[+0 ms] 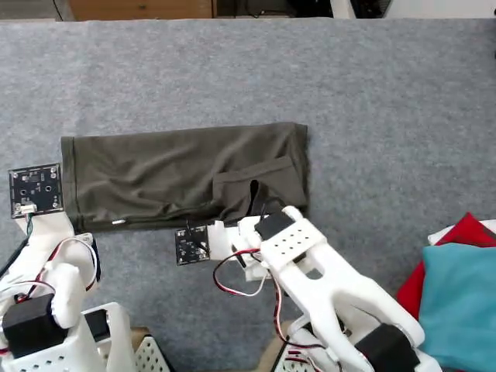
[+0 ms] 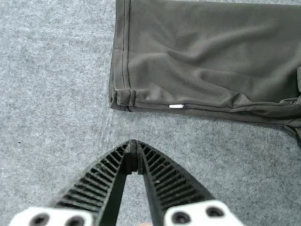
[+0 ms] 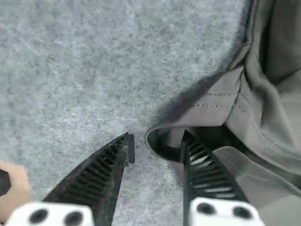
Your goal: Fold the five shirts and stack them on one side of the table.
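Left gripper (image 2: 133,157): jaws pressed together, nothing in them, over the bare table (image 1: 372,85) just short of the shirt's (image 2: 202,56) near left corner.

Right gripper (image 3: 157,141): jaws spread, straddling a rolled dark edge on the shirt's near side. One finger is over cloth, the other over the table. It could be a neck or a sleeve opening, we can't tell from this angle.

Off to our right, well apart, is a pile of shirts (image 1: 457,294), teal on top with red under it.

The shirt lies across the middle as a long band, already doubled over, with a small white tag (image 2: 176,106) on the near edge.

We'd expect it to handle light, thin and limp. It has no stiffness, so it will sag from any pinch and drag on the fuzzy table cover. The best bite is probably the stitched hems at the two near corners, taking every layer. A mid-panel grab would likely lift only the top layer and undo the fold.
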Robot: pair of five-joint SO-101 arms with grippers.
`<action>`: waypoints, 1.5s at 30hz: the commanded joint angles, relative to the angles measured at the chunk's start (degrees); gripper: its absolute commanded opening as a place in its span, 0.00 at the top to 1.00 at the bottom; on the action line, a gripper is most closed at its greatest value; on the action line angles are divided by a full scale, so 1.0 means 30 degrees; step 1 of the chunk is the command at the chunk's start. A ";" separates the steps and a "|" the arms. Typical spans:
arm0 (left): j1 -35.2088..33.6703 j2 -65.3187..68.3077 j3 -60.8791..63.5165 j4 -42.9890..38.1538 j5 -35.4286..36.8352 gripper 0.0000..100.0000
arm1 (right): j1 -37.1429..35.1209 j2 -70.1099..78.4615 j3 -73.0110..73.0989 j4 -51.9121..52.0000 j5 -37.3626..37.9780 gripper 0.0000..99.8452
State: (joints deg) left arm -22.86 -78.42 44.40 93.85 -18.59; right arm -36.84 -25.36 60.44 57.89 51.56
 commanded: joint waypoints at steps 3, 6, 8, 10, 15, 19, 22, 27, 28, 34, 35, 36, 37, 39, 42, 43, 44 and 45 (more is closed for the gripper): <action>0.0117 -0.0103 -0.0791 0.0088 0.0000 0.98 | 0.0366 0.1509 -0.0132 -0.1055 0.0059 0.82; 0.0117 -0.0103 -0.0791 0.0088 0.0000 0.98 | 0.0366 0.1714 -0.0513 -0.1026 0.0059 0.89; 0.0117 -0.0103 -0.0791 0.0088 0.0000 0.98 | 0.0396 0.1714 -0.0747 -0.0996 0.0029 0.96; 0.0117 -0.0103 -0.0791 0.0088 0.0000 0.98 | 0.0689 0.1714 -0.0894 -0.0879 0.0029 0.97; 0.0117 -0.0103 -0.0791 0.0088 -0.0029 0.98 | 0.2505 0.1714 -0.2242 -0.0176 0.0029 0.98; 0.0117 -0.0103 -0.0791 0.0088 0.0000 0.98 | 0.3502 0.1714 -0.3414 -0.0176 0.0029 0.98; 0.0117 -0.0103 -0.0791 0.0088 0.0000 0.98 | 0.3560 0.1802 -0.4527 -0.0176 0.0029 0.98; 0.0117 -0.0103 -0.0791 0.0088 -0.0029 0.98 | 0.3531 0.1861 -0.6579 -0.0352 0.0117 0.98; 0.0117 -0.0103 -0.0821 0.0088 -0.0029 0.98 | 0.3560 0.1861 -0.7018 -0.0352 0.0117 0.98; 0.0117 -0.0103 -0.0850 0.0088 0.0000 0.98 | 0.3619 0.1890 -0.8689 -0.0410 0.0147 0.98; 0.0117 -0.0103 -0.0850 0.0088 0.0000 0.98 | 0.3619 0.1890 -0.8747 -0.0645 0.0147 0.98; 0.0117 -0.0103 -0.0821 0.0117 -0.0029 0.98 | 0.3678 0.2037 -0.8864 -0.0879 0.0147 0.98; 0.0117 -0.0103 -0.0821 0.0117 -0.0029 0.98 | 0.3912 0.2271 -0.8894 -0.1172 0.0147 0.98; 0.0088 -0.0103 -0.0850 0.0117 -0.0029 0.98 | 0.4352 0.2974 -0.9187 -0.1729 0.0147 0.98; 0.0088 -0.0103 -0.0850 0.0117 -0.0029 0.98 | 0.5172 0.4498 -1.0359 -0.1817 0.0147 0.98; 0.0088 -0.0103 -0.0850 0.0117 -0.0029 0.98 | 0.5319 0.4967 -1.0740 -0.1817 0.0147 0.98; 0.0088 -0.0103 -0.0850 0.0117 -0.0029 0.98 | 0.5436 0.5348 -1.1004 -0.1817 0.0147 0.98; 0.0088 -0.0103 -0.0821 0.0117 -0.0029 0.98 | 0.5465 0.5729 -1.1297 -0.1817 0.0147 0.98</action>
State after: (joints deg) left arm -22.86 -78.42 44.40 93.85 -18.59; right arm -21.80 -10.51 31.78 53.58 51.56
